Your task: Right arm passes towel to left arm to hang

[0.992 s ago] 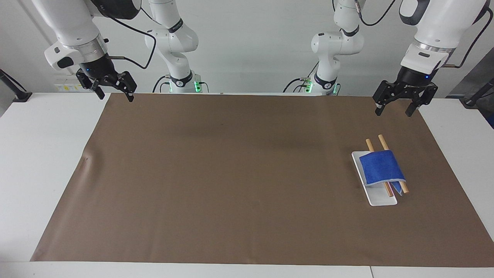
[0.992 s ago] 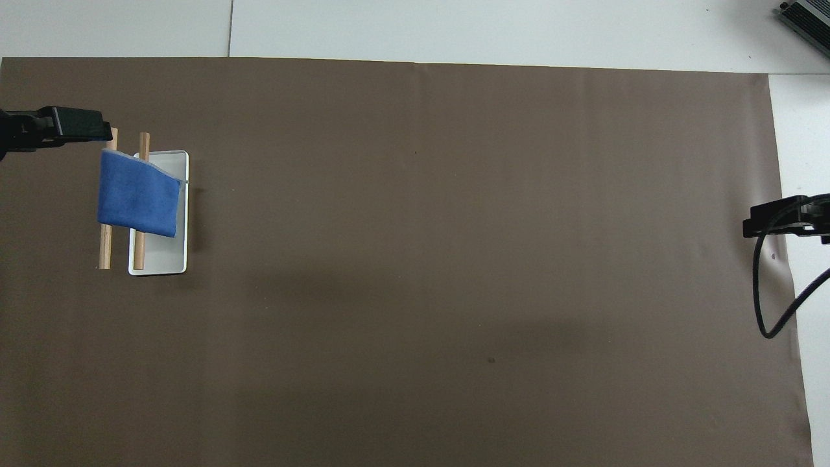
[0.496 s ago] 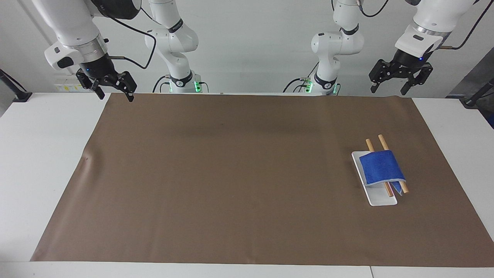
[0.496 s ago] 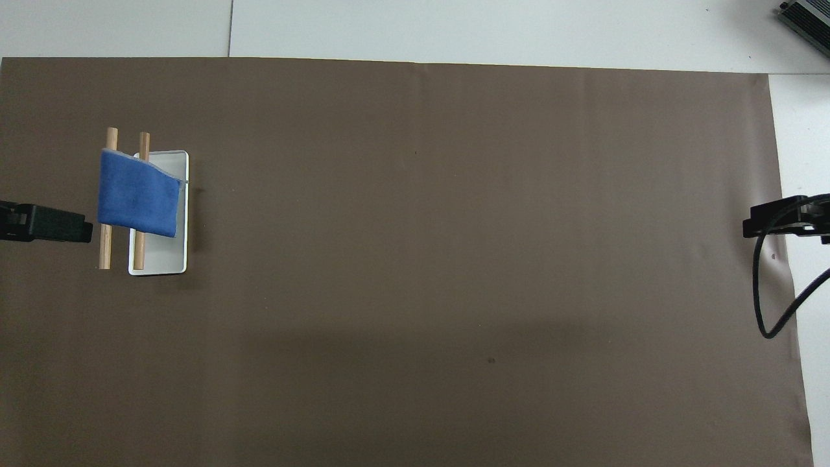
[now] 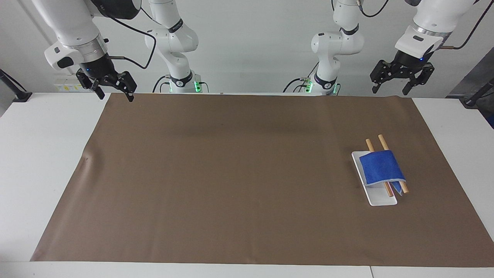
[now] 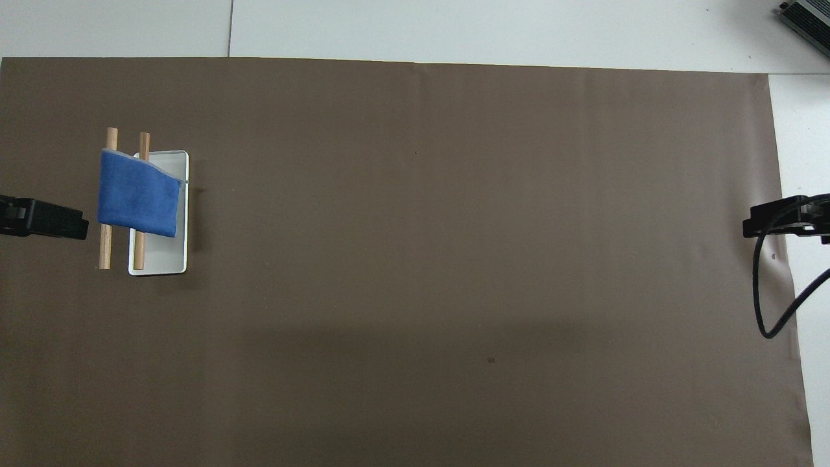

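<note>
The middle of both wooden rods (image 5: 386, 166) is covered by the towel (image 5: 380, 168) — part of the white tray (image 5: 380, 200) too. In the overhead view, each gripper is cut off by the edge — only tips are shown.

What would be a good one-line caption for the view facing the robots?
Blue towel draped over two wooden rods, both grippers, left and right, raised, open and empty.
</note>
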`<state>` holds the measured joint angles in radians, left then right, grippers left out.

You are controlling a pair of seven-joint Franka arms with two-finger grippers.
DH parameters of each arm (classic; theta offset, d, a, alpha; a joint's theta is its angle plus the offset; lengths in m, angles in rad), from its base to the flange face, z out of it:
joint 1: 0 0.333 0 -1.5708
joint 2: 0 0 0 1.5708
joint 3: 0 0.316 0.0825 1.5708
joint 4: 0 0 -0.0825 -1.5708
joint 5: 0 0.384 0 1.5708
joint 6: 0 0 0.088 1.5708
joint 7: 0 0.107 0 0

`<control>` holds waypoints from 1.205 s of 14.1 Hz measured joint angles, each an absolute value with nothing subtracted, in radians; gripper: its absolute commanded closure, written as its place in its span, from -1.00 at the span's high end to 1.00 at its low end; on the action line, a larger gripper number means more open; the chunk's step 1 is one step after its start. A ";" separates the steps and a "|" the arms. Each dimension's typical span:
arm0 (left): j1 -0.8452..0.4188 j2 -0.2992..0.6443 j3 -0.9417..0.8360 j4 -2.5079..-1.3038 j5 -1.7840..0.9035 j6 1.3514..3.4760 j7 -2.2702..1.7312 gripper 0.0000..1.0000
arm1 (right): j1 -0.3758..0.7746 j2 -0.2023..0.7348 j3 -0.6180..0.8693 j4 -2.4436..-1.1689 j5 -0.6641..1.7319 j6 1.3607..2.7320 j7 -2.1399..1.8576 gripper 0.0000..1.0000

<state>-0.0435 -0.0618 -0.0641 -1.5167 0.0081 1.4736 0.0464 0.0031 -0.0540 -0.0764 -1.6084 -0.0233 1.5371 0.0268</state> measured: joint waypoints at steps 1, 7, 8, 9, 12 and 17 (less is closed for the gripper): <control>-0.043 -0.058 -0.064 -1.513 0.007 1.475 0.046 1.00 | 0.003 -0.054 -0.076 -1.608 -0.023 1.537 0.027 1.00; -0.044 -0.050 -0.067 -1.508 0.005 1.490 0.047 1.00 | 0.003 -0.054 -0.076 -1.608 -0.023 1.537 0.027 1.00; -0.044 -0.049 -0.067 -1.509 0.005 1.490 0.047 1.00 | 0.003 -0.054 -0.076 -1.608 -0.023 1.537 0.027 1.00; -0.044 -0.049 -0.068 -1.510 0.005 1.489 0.047 1.00 | 0.003 -0.054 -0.076 -1.608 -0.023 1.537 0.027 1.00; -0.044 -0.049 -0.068 -1.510 0.004 1.452 0.047 1.00 | 0.003 -0.054 -0.076 -1.608 -0.023 1.537 0.027 1.00; -0.044 -0.051 -0.069 -1.510 -0.003 1.439 0.049 1.00 | 0.003 -0.054 -0.076 -1.608 -0.023 1.537 0.027 1.00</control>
<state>-0.0441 -0.0508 -0.0687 -1.5101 -0.0035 1.4386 0.0488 0.0031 -0.0540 -0.0764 -1.6084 -0.0233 1.5371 0.0268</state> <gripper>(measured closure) 0.000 0.000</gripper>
